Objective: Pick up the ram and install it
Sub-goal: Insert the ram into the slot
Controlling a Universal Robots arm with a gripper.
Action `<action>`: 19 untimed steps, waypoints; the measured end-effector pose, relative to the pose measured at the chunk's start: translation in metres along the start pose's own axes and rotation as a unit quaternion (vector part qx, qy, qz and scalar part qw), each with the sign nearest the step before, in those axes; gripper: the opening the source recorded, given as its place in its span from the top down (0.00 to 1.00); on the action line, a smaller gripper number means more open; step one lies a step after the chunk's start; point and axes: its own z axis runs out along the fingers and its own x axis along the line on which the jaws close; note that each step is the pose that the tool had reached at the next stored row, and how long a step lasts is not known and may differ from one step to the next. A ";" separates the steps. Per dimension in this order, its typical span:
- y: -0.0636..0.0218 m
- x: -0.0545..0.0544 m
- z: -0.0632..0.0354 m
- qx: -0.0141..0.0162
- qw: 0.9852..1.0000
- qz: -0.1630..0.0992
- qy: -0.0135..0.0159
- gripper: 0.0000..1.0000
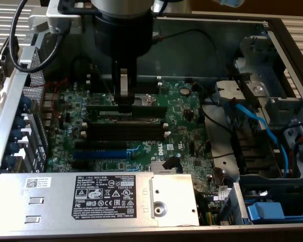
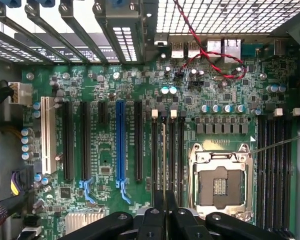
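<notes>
Nearly closed claw point(image 2: 165, 197) pinches the ram point(image 2: 164, 155) mid-length by its top edge, the stick standing on edge along the black memory slots point(image 2: 174, 160) mid-motherboard point(image 2: 215, 90). Light, stiff and thin, it probably tolerates edge holds only, never twisting.

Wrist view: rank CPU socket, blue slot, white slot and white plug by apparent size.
1. CPU socket, largest by area.
2. blue slot and white slot: look alike in length, so not ranked.
3. white plug, smallest.
</notes>
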 end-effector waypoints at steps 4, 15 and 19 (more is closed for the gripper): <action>-0.0001 0.000 0.0073 0.000 1.000 0.000 0.000 0.88; 0.0000 0.002 0.0244 0.000 1.000 0.001 0.000 0.88; 0.0000 0.003 0.0245 0.000 1.000 0.000 -0.003 0.88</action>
